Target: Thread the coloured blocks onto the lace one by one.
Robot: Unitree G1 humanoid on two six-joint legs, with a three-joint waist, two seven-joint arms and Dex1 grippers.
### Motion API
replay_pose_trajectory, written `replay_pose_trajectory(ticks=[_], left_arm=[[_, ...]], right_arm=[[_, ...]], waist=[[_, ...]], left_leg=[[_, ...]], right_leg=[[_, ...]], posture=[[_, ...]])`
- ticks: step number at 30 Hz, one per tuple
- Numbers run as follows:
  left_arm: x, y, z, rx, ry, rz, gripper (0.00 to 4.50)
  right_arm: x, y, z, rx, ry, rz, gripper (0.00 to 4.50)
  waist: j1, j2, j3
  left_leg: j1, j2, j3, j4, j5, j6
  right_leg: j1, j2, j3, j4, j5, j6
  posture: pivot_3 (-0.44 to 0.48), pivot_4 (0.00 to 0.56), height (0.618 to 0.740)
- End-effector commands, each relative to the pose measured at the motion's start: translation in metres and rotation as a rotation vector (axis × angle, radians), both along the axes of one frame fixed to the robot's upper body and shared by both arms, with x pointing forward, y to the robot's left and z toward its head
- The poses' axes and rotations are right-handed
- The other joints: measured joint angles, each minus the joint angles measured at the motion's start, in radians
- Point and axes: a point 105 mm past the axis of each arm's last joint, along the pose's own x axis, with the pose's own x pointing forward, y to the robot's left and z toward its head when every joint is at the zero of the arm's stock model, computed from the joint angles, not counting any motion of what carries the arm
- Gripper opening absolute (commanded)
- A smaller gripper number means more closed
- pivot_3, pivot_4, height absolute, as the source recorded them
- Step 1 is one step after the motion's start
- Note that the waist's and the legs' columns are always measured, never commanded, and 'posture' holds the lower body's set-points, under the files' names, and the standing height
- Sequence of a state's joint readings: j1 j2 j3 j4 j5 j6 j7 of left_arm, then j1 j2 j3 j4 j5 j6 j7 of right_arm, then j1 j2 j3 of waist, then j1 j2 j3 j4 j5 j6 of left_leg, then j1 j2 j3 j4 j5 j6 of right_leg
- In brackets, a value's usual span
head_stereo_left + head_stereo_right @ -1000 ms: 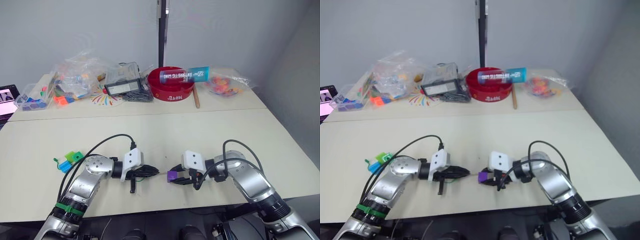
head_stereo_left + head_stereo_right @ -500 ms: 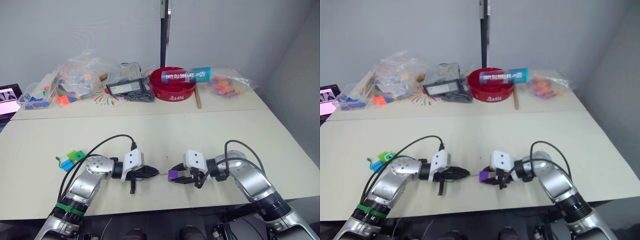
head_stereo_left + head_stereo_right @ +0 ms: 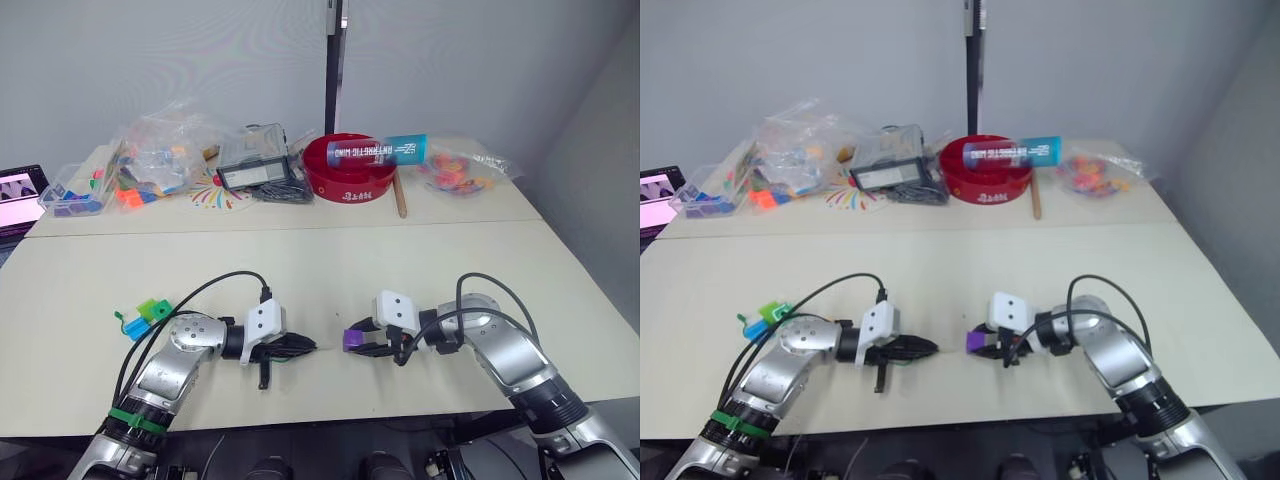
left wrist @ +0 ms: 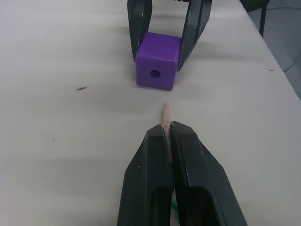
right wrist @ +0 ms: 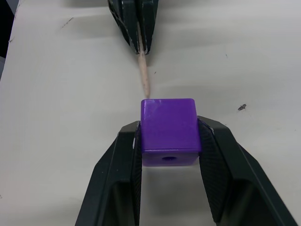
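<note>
My right gripper [image 3: 352, 340] is shut on a purple block [image 5: 168, 129], holding it just above the table with its hole [image 4: 154, 74] facing my left gripper. My left gripper [image 3: 308, 346] is shut on the lace, whose pale stiff tip [image 4: 164, 112] sticks out past the fingers. The tip points at the purple block, a short gap away and slightly off the hole. A bit of green lace [image 4: 173, 207] shows between the left fingers. A light green block [image 3: 151, 311] and a blue block [image 3: 137, 328] lie together beside my left forearm.
On the far table stand a red bowl [image 3: 350, 172] with a blue tube across it, bags of toys [image 3: 155, 160], a black device [image 3: 255, 172], a wooden stick [image 3: 400, 200] and another bag [image 3: 462, 170]. A screen [image 3: 20, 190] sits at the far left.
The whole view has shifted a little. Both grippers keep their holds, and the purple block has drawn back from the lace tip, leaving a short gap.
</note>
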State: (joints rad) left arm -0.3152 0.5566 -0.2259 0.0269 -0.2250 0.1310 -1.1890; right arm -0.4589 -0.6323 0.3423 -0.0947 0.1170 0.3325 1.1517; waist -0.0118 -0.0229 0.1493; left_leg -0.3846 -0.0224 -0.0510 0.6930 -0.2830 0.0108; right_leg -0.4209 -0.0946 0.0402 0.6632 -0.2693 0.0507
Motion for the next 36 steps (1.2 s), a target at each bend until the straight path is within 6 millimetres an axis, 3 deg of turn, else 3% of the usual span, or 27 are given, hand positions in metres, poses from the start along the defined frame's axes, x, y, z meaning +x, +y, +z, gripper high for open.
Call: replay_pose_trajectory(ticks=[1,7,14,17,24,36], left_arm=[[0.0,0.0,0.012,-0.014,-0.043,-0.011,0.0],[0.0,-0.001,0.013,-0.017,-0.04,-0.016,0.0],[0.002,-0.002,0.014,-0.018,-0.045,-0.013,0.0],[0.002,-0.002,0.014,-0.018,-0.046,-0.01,0.0],[0.003,-0.002,0.013,-0.013,-0.043,-0.007,0.0],[0.012,-0.019,0.009,-0.034,-0.077,0.018,0.0]], right_arm=[[0.003,-0.002,0.001,-0.007,-0.015,-0.016,2.63],[0.004,0.003,0.008,0.045,-0.02,0.007,4.46],[0.01,0.0,-0.003,0.018,-0.022,-0.006,4.46],[0.011,0.0,-0.002,0.031,-0.023,-0.013,3.66],[0.006,0.007,0.003,0.06,-0.023,0.017,1.24],[-0.001,0.017,0.0,0.023,-0.008,0.115,1.2]], waist=[[0.0,0.0,0.0],[-0.001,0.0,0.0],[-0.001,0.0,0.0],[-0.001,0.0,0.0],[0.0,0.0,0.0],[-0.001,0.0,0.0]], left_leg=[[0.0,0.0,0.0,0.0,0.0,0.0],[-0.001,0.0,0.0,0.0,0.0,0.0],[-0.001,0.0,0.0,0.0,0.0,0.0],[-0.001,0.0,0.0,0.0,0.0,0.0],[-0.001,0.0,0.0,0.0,0.0,0.0],[-0.001,-0.001,0.0,0.0,0.0,0.0]], right_leg=[[0.0,0.0,0.0,0.0,0.0,0.0],[-0.001,0.0,0.0,0.0,0.0,0.0],[-0.001,0.0,0.0,0.0,0.0,0.0],[-0.001,0.001,0.0,0.0,0.0,0.0],[-0.001,0.0,0.0,0.0,0.0,0.0],[-0.001,0.0,0.0,0.0,0.0,0.0]], posture=[[0.0,0.15,0.74],[0.0,0.15,0.74],[0.0,0.15,0.74],[0.0,0.15,0.74],[0.0,0.15,0.74],[0.0,0.15,0.74]])
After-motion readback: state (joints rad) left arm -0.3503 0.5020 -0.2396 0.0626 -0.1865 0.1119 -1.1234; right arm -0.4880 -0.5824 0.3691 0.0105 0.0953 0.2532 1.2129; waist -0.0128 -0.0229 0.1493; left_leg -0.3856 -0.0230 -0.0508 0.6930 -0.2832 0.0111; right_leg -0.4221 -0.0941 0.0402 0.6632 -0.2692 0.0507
